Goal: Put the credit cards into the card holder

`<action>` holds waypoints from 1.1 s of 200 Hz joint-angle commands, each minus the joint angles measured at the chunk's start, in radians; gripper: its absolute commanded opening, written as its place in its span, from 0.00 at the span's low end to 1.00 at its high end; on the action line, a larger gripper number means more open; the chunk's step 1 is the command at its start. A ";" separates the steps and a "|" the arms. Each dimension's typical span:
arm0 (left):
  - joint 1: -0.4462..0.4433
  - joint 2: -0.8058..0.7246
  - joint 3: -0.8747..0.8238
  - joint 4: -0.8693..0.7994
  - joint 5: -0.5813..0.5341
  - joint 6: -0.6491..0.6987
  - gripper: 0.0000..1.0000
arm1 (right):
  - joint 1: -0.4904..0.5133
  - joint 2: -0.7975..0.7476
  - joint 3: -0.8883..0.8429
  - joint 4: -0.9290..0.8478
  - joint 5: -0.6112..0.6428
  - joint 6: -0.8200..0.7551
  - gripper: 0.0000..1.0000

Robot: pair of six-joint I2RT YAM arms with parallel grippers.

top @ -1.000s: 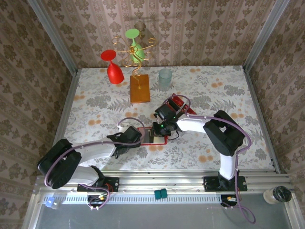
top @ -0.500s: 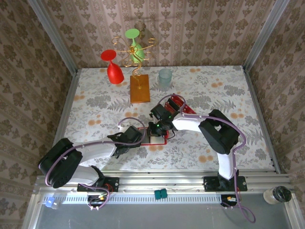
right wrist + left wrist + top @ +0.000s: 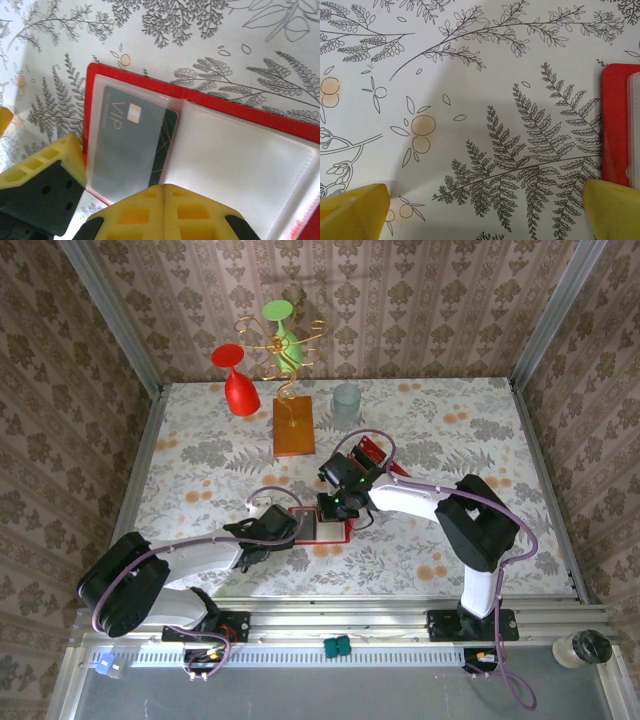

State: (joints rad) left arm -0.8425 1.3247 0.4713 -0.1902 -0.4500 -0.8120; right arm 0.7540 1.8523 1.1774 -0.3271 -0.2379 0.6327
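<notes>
The card holder lies open on the flowered counter, mid-frame in the right wrist view. A dark card marked VIP sits inside its left clear pocket. The right fingers are together at the holder's lower edge. The left fingers stand apart, with the holder at that frame's right edge.

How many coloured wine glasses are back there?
2: a red glass hangs at the left of the rack, and a green glass hangs higher, near its top. None seems hidden.
</notes>
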 commanded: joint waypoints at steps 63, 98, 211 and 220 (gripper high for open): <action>0.008 0.004 -0.020 -0.041 -0.005 -0.003 1.00 | 0.036 0.052 0.059 -0.046 0.035 -0.018 0.03; 0.007 0.004 -0.019 -0.039 -0.003 -0.001 1.00 | 0.039 0.074 0.070 -0.042 0.032 -0.014 0.03; 0.008 0.014 -0.020 -0.026 0.007 -0.002 1.00 | 0.050 0.156 0.125 -0.048 0.011 -0.017 0.02; 0.007 0.014 -0.021 -0.027 0.006 -0.001 1.00 | 0.051 0.159 0.123 -0.047 0.009 -0.018 0.02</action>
State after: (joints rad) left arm -0.8425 1.3251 0.4702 -0.1871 -0.4492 -0.8120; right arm 0.7940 1.9827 1.2789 -0.3485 -0.2234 0.6239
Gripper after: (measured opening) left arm 0.999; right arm 0.063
